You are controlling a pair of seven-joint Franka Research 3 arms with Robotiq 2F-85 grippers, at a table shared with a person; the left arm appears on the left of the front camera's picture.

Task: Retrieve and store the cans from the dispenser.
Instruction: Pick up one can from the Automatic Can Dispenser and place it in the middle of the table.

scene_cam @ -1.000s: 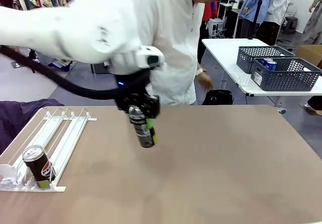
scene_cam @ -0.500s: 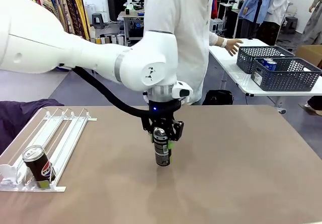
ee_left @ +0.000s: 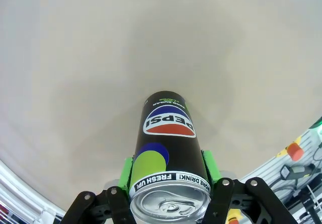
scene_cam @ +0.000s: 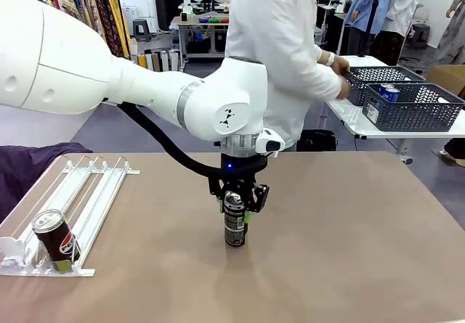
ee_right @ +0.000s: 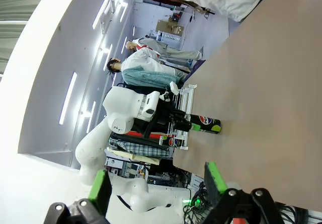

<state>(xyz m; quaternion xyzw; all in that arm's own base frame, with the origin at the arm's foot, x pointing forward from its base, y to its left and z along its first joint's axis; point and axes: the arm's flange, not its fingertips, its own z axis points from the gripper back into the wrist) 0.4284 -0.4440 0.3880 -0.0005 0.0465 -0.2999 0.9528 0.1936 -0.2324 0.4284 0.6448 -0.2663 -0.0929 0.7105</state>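
Brown tabletop [scene_cam: 349, 265] shared by robot and person.
At 8 o'clock a black silver-topped can [scene_cam: 56, 240] stands at the near end of the white wire dispenser rack [scene_cam: 94, 185]; at centre the left gripper [scene_cam: 237, 205] pinches a second black can [scene_cam: 235, 227] upright on the table; the right gripper [ee_right: 157, 183] gapes, holding nothing; at 2 o'clock a person's hand [scene_cam: 340, 67] reaches a dark grey lattice basket [scene_cam: 418, 112].

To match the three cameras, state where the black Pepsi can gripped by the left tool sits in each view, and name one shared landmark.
Front view: black Pepsi can upright at the middle of the table.
Left wrist view: bottom centre, silver top nearest the camera, green pads on either side.
Right wrist view: small, slightly right of centre, lying sideways in the picture.
Shared landmark: the left tool clamped on its upper part.
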